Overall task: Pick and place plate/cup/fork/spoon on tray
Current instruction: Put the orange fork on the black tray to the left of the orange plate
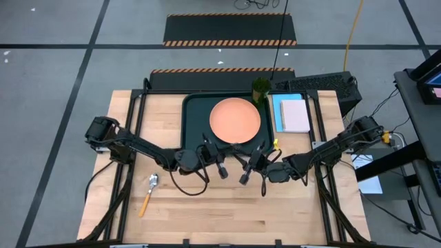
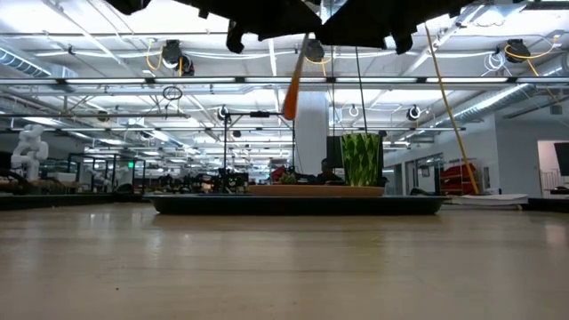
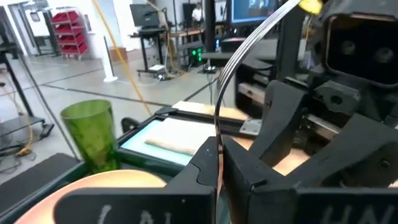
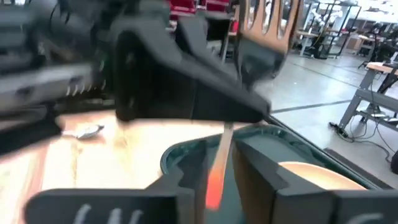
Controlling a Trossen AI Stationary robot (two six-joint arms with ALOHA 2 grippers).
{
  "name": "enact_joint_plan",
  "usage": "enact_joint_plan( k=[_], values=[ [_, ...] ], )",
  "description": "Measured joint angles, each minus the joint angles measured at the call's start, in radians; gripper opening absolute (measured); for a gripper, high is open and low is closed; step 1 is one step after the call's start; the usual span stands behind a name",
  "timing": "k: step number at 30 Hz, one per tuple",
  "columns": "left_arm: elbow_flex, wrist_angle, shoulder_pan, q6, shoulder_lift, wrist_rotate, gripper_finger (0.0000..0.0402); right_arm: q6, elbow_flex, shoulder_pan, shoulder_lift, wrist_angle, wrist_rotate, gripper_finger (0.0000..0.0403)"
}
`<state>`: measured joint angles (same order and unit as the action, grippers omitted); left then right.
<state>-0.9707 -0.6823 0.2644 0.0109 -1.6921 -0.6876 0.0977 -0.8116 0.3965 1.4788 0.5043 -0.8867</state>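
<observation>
Above the table (image 1: pixel 207 213), left jaws clench one fork (image 2: pixel 292 93), right jaws I cannot tell; one plate (image 1: pixel 235 119) on one tray (image 1: pixel 196 131), one cup (image 1: pixel 260 88), one spoon (image 1: pixel 149 189).

The tray (image 1: pixel 196 114), dark green-black with rounded corners and a raised rim, is lying at the far middle of the worktop (image 1: pixel 207 207). The round salmon-orange plate (image 1: pixel 234 118) is resting flat inside it. The translucent green cup (image 1: pixel 260 89) is standing upright at the tray's far right corner, just beside the plate. The spoon (image 1: pixel 149 193), silver bowl and orange handle, is lying flat on the worktop well apart from the tray, near the left front. The fork (image 2: pixel 293 89) is hanging in the air above the tray's near edge, its orange handle nearly upright.
</observation>
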Motion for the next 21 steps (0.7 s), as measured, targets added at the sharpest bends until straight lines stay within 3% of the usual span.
enact_joint_plan(
  k=[5,11,15,19,21],
  values=[
    [0.000,0.236,-0.033,-0.060,0.109,0.002,0.0006,0.084,0.000,0.011,-0.102,-0.234,0.000,0.0108],
    [0.033,0.502,-0.127,-0.140,0.234,0.063,0.0007,0.212,0.000,0.055,-0.251,-0.481,0.002,0.0118],
    [0.174,0.411,-0.245,-0.219,0.301,0.224,0.0006,0.248,0.000,0.089,-0.326,-0.549,0.055,0.0118],
    [0.355,0.115,-0.373,-0.346,0.307,0.429,0.0015,0.250,-0.001,0.116,-0.366,-0.558,0.091,0.0118],
    [0.420,0.015,-0.429,-0.426,0.295,0.461,0.0012,0.249,0.000,0.128,-0.369,-0.566,0.106,0.0118]
  ],
)
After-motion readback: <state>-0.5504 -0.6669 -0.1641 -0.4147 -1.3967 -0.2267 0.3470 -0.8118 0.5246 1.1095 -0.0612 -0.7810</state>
